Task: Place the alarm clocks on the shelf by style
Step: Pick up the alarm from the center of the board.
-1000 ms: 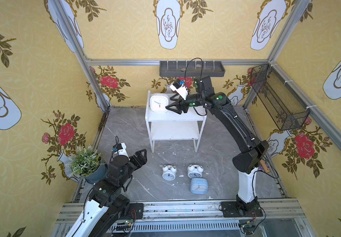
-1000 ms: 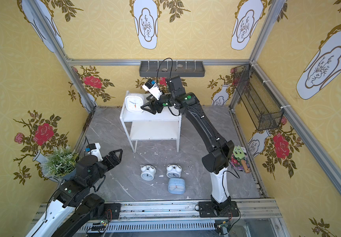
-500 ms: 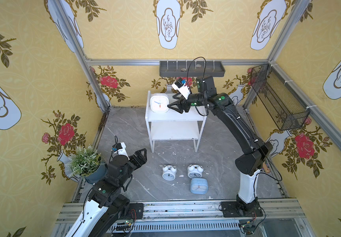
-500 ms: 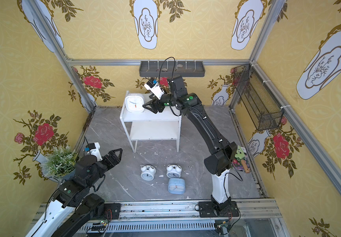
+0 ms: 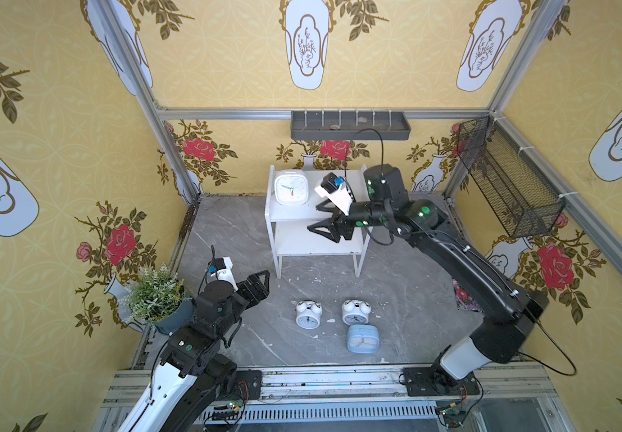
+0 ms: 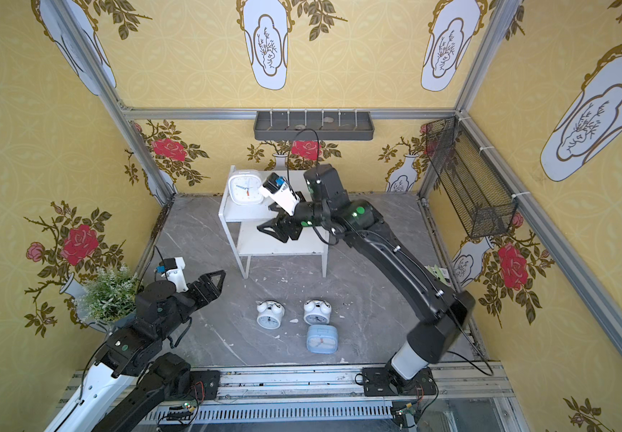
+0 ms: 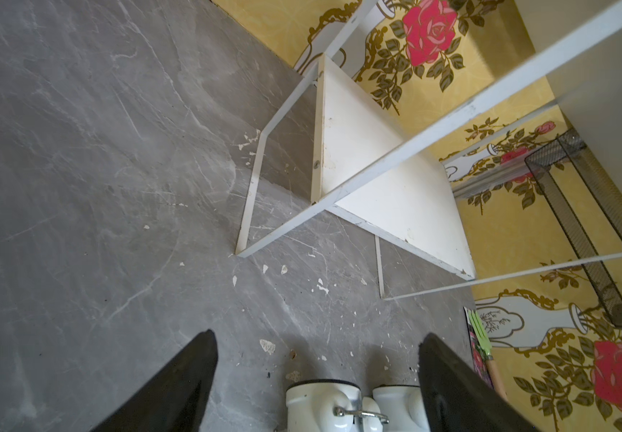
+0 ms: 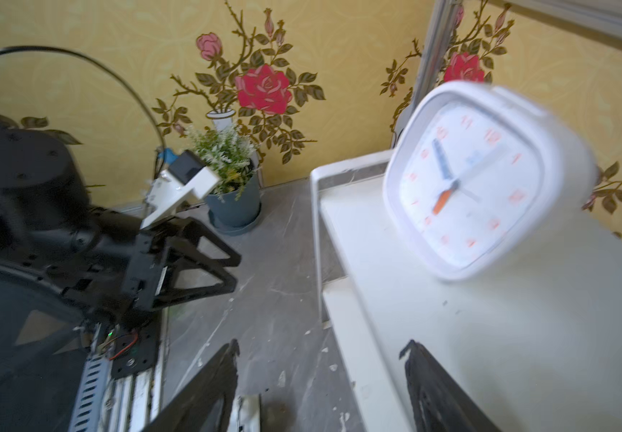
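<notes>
On the shelf (image 5: 287, 214) stands one white clock (image 5: 291, 187); two twin-bell clocks (image 5: 308, 315) (image 5: 355, 312) and one blue clock (image 5: 362, 338) sit on the floor (image 5: 234, 232). Left gripper (image 5: 262, 284) and right gripper (image 5: 313, 217) gape, empty.

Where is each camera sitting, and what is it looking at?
Both top views: high above the arm bases, looking down on the shelf, left arm and right arm.
Left wrist: on the left arm, facing the shelf legs; open left gripper and a bell clock show.
Right wrist: on the right arm, facing the white clock on the shelf; open right gripper shows.
Shared: both wrist views see the shelf; both top views see the white clock too.
</notes>
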`<state>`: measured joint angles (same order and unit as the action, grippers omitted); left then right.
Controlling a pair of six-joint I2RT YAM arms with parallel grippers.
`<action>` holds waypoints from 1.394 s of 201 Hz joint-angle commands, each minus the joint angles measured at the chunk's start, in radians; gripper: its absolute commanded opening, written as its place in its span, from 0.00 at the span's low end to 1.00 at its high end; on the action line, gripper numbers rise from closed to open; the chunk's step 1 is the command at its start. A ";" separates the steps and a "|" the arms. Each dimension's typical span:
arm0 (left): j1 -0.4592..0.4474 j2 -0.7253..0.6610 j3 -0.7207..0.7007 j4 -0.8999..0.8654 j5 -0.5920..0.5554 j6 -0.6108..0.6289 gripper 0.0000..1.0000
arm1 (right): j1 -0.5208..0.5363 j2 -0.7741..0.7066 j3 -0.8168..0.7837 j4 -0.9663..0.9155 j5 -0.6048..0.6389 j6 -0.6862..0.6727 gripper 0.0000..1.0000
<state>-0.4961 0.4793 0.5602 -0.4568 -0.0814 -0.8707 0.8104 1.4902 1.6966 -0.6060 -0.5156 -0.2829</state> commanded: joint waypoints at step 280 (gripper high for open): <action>-0.283 0.048 -0.004 0.153 0.210 0.227 0.86 | 0.538 -0.362 -0.919 -0.138 0.685 1.112 1.00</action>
<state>-0.7792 0.5354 0.5636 -0.3233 0.1139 -0.6544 1.3537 1.1225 0.7879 -0.7902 0.1856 0.8516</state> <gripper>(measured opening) 0.855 0.999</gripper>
